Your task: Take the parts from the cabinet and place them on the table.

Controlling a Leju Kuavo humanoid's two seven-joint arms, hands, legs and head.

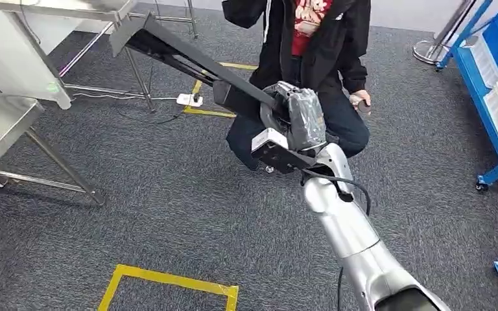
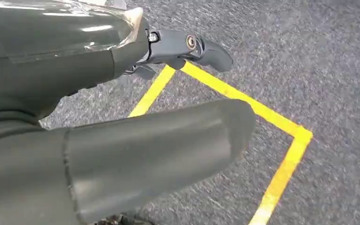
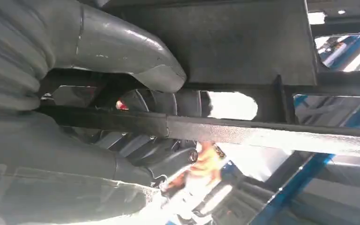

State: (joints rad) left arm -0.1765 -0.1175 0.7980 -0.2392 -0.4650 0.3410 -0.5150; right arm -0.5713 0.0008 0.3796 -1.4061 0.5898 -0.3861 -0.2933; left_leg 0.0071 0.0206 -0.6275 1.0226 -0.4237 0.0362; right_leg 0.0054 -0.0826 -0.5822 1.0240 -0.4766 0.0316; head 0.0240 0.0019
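My right hand (image 1: 296, 122) grips one end of a long black metal part (image 1: 188, 55). The part slants up and away to the left, toward the steel table (image 1: 71, 8) at the back. In the right wrist view the thumb (image 3: 122, 51) and fingers wrap around the part's flat bar (image 3: 272, 136), with its wider plate (image 3: 243, 42) beside them. My left hand (image 2: 51, 61) hangs over the grey carpet with its thumb (image 2: 159, 145) and a finger (image 2: 194, 47) apart and nothing in it.
A person (image 1: 311, 45) in a dark jacket crouches right behind the held part. A second steel table (image 1: 3, 120) stands at the left, a blue cabinet (image 1: 493, 84) with white bins at the right. Yellow tape (image 1: 168, 280) marks a square on the carpet.
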